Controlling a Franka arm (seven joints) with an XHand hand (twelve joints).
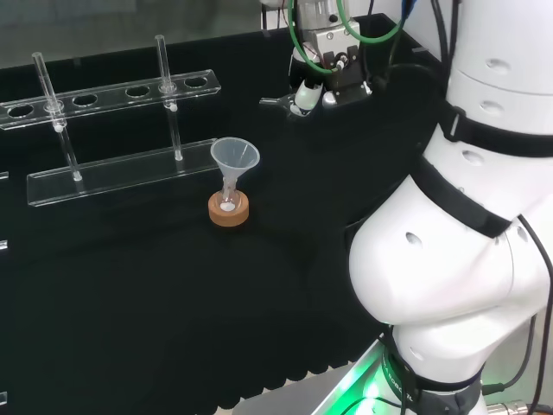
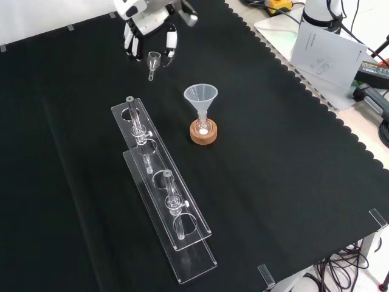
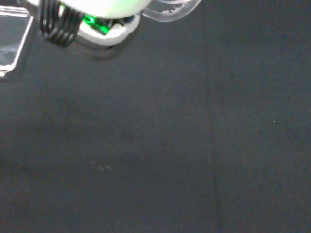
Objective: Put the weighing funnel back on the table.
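The hand (image 2: 146, 21) hangs over the far part of the cloth in the front view, fingers (image 2: 171, 41) curled downward. Pinched between them is the weighing funnel (image 2: 154, 61), a small clear scoop whose short stem points toward the camera. In the head view the hand (image 1: 324, 78) is at the upper middle, and the weighing funnel's stem (image 1: 273, 101) sticks out to its left, well above the cloth. The wrist view catches the clear weighing funnel (image 3: 170, 9) beside a blurred white part of the hand (image 3: 97, 7).
The big funnel (image 2: 200, 97) stands in a small flask on a cork ring (image 2: 203, 135), nearer the camera than the hand in the front view. A clear tube rack (image 2: 161, 188) with upright tubes lies to its left. Papers (image 2: 322, 52) lie beyond the cloth's right edge.
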